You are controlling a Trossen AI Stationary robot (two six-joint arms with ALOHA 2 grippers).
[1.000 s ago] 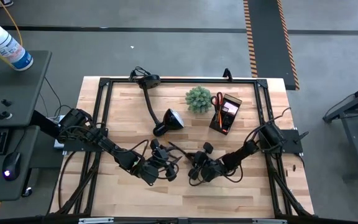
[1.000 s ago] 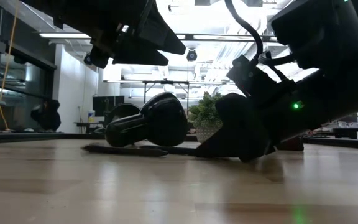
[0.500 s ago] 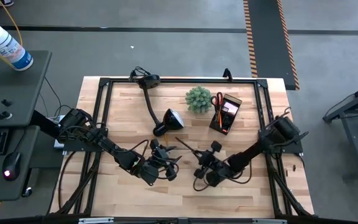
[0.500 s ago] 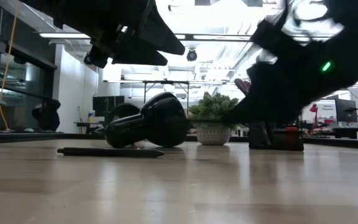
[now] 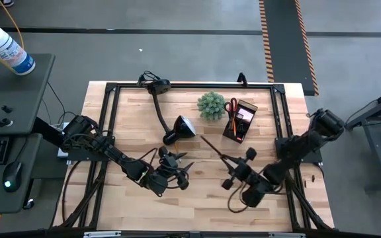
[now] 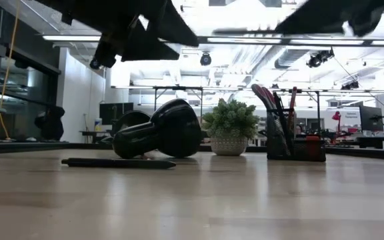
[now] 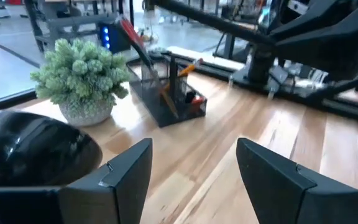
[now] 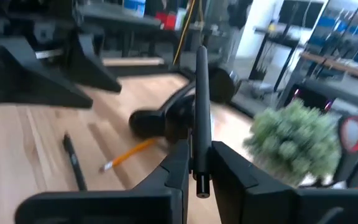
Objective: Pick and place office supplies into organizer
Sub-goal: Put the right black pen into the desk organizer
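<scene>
Both fingers of the right gripper (image 8: pixel 197 163) are pinched on a dark pen (image 8: pixel 201 112), which stands up out of them between the two pads. In the high view this right gripper (image 5: pixel 233 173) is lifted above the near right part of the table (image 5: pixel 197 205), and the dark pen (image 5: pixel 211 145) slants from it toward the far left, its tip pointing at the gap between the desk lamp (image 5: pixel 179 127) and the organizer (image 5: pixel 240 121).

Over the near middle of the table the left gripper (image 5: pixel 177 168) hangs with its fingers spread wide and nothing between them; its wrist view shows bare wood in the gap between the fingers (image 7: pixel 123 180).

At the far right of the table the organizer already holds the red-handled scissors (image 5: pixel 231 106) and what look like a few pencils, though the compartments are hard to sort from above. The low view shows the organizer (image 6: pixel 295 148) with the scissors (image 6: pixel 265 100) and pens sticking up out of it. Just left of it stands the small green plant (image 5: pixel 211 105).

A second dark pen (image 6: pixel 119 163) lies flat on the wood in front of the lamp head (image 6: pixel 162 130). From the right wrist camera that pen (image 8: pixel 73 160) shows beside an orange pencil (image 8: pixel 130 153), both loose on the table near the lamp.
</scene>
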